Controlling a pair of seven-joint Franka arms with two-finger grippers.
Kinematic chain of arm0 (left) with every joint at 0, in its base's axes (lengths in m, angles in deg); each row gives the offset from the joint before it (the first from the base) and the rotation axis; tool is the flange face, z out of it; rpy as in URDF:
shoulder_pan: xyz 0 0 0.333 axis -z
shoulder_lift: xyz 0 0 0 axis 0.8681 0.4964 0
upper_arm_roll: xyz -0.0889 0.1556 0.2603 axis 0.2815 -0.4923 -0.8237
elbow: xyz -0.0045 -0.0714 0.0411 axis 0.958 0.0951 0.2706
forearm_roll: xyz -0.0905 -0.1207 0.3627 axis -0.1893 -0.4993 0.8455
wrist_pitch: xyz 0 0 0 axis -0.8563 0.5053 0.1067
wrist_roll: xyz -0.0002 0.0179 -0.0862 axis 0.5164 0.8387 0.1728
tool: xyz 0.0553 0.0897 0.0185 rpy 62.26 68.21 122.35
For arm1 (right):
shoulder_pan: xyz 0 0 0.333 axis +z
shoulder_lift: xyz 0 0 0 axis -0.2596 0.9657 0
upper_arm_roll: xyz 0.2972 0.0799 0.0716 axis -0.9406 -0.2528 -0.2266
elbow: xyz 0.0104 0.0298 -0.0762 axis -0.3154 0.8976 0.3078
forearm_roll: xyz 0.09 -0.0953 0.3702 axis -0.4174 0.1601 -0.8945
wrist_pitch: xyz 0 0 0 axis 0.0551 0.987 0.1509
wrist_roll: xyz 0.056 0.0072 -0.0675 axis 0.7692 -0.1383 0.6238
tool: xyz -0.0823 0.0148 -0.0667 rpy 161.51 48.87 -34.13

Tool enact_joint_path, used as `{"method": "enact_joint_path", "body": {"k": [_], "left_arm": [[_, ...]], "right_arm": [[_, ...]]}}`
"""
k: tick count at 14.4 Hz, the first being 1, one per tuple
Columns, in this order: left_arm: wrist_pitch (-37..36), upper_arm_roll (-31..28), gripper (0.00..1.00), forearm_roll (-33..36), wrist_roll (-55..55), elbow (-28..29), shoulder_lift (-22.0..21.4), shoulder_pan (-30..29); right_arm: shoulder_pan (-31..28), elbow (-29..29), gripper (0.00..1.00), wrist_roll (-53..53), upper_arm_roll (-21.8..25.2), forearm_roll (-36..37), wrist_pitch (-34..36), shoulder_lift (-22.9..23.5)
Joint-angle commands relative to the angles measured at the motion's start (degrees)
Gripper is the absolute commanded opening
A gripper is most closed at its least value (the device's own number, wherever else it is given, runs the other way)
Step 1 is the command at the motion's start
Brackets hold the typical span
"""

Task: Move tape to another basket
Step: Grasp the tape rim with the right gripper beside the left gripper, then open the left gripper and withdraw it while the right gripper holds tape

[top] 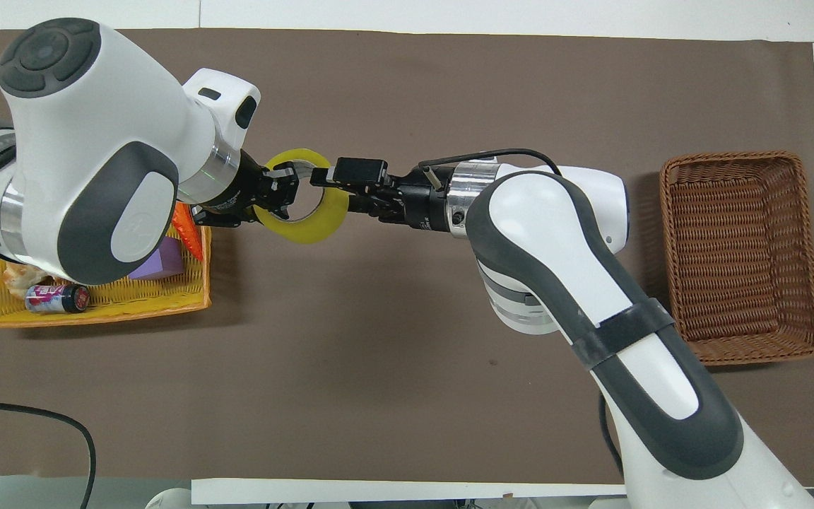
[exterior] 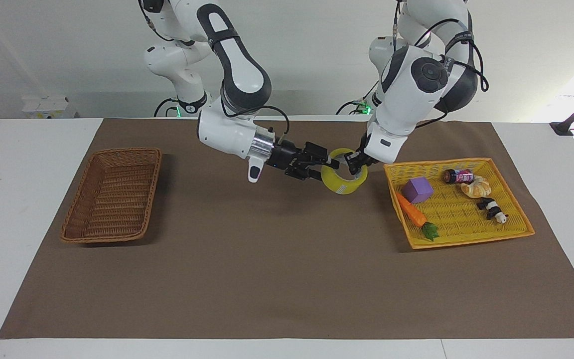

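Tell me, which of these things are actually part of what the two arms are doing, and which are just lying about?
Part of the job: the tape, gripped by the left gripper, with the right gripper closing on it; the wicker basket, where it should go.

Just lying about, in the yellow tray: purple block, toy carrot, small can, bread, toy panda.

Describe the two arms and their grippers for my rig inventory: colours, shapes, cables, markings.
Both arms have glossy white rounded shells with dark grey joint sections and round grey end caps. Each wrist ends in a silver metal ring, then a black two-finger gripper: the left gripper and the right gripper. A thin black cable loops over the right wrist; black cables hang along the left arm. Green lights glow at both bases.
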State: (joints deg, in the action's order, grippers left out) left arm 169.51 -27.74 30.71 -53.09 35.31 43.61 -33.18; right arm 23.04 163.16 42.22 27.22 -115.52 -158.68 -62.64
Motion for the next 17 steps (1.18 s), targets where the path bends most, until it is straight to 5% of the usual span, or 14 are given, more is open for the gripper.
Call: {"method": "enact_joint_path", "body": {"k": [1, 4, 7, 8, 9, 10, 13, 17], "left_arm": [[-0.35, -0.67, 0.02, -1.04, 0.80, 1.63, -2.03, 0.62], [-0.62, -0.67, 0.02, -1.04, 0.80, 1.63, -2.03, 0.71], [-0.79, -0.67, 0.07, -1.04, 0.72, 1.55, -2.12, 0.80], [-0.97, -0.67, 0.29, -1.04, 0.37, 1.54, -2.12, 1.41], [-1.23, -0.84, 0.82, -0.95, 0.10, 1.20, -2.12, 1.59], [-1.41, -1.02, 0.99, -0.43, 0.19, 0.50, -2.56, 1.59], [-7.28, -2.07, 0.99, -0.33, 2.20, -2.49, -6.24, -0.42], [-9.49, -3.04, 0.99, -0.25, 14.13, -2.76, -7.92, -11.12]], "right_arm": [[1.11, -0.68, 0.31, -0.14, -0.01, -1.25, 0.02, 0.67], [1.38, -0.68, 0.00, -0.05, -0.01, -0.99, -0.16, 0.67], [1.29, -0.77, 0.00, 0.04, 0.08, -0.82, -0.16, 0.67], [1.21, -0.77, 0.00, 0.12, 0.08, -0.73, -0.07, 0.67], [1.21, -0.77, 0.00, 0.12, 0.08, -0.73, -0.07, 0.67], [1.21, -0.77, 0.00, 0.12, -0.01, -0.64, -0.07, 0.67], [1.21, -0.77, 0.00, 0.21, 0.08, -0.55, -0.07, 0.67], [1.03, -0.77, 0.00, 0.48, 0.16, -0.03, 0.11, 0.59]]}}
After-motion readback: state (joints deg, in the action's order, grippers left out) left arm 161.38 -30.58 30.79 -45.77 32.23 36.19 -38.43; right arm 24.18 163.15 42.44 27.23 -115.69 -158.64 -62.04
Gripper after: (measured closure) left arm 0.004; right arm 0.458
